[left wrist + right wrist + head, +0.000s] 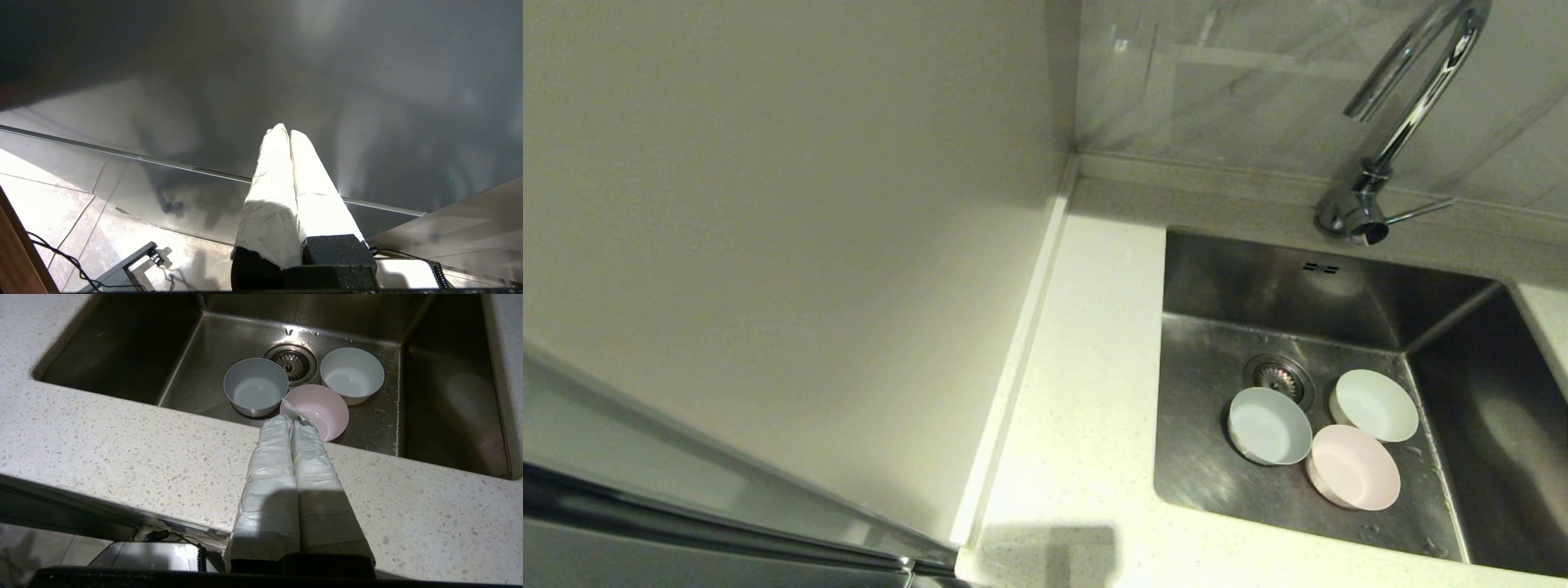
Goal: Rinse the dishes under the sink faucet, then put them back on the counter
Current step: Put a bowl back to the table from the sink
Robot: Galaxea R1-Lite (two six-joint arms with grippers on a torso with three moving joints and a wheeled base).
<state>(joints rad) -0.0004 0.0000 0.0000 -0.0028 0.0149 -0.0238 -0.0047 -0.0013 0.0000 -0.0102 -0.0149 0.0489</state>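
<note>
Faucet (1413, 98) spout arching left, bowls (1352, 465) upright

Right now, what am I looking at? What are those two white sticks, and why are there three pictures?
A robot with three cameras. One on its head looks down at a steel sink in a speckled off-white counter, below a shiny chrome faucet. Three small bowls sit in it by the drain: pale blue, pale pink, whitish-green. The other cameras ride its wrists. The white sticks are wrapped fingers pressed shut: right gripper over the counter's edge, left gripper low beside a cabinet. Neither holds anything.
</note>
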